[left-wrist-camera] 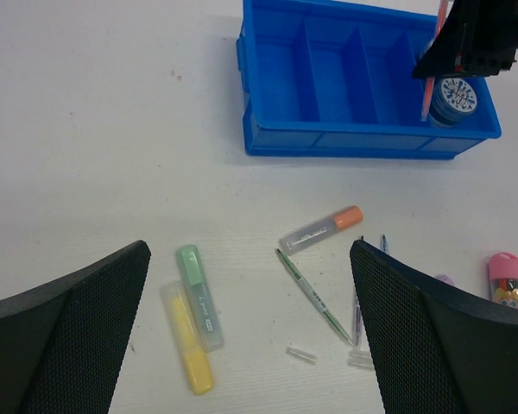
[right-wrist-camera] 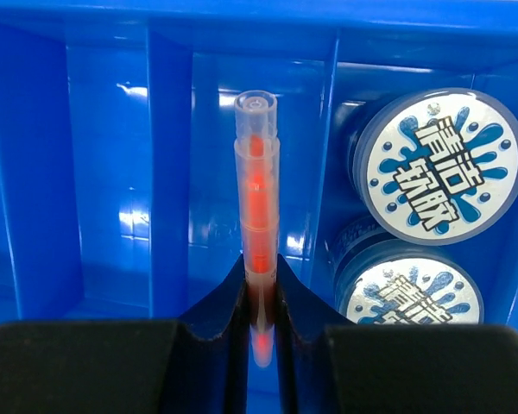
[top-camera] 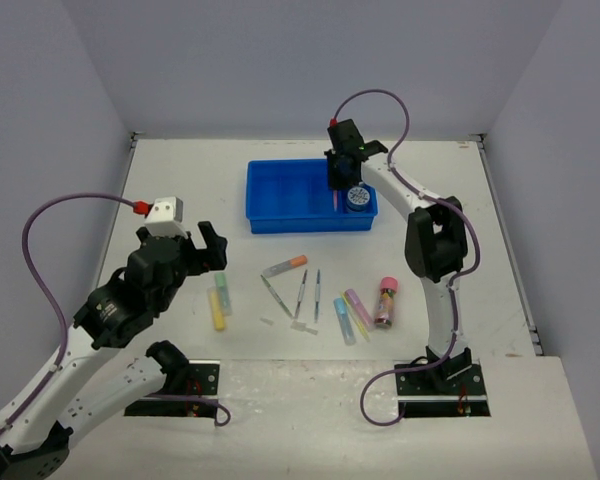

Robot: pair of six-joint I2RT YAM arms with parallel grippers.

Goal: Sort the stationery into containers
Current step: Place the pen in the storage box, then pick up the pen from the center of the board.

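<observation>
I see my right gripper clamped on a red pen over the blue tray, upper centre of the top view, beside two discs. My left gripper gapes wide, lower left.

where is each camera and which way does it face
Top external: high behind the bases, looking down on the table; left arm, right arm show.
Left wrist: on the left arm, looking forward and down at markers and the blue tray; the open left gripper frames it.
Right wrist: at the right gripper, pointing into the tray; it pinches a red pen beside two discs.
Shared: all see tray and discs.
</observation>
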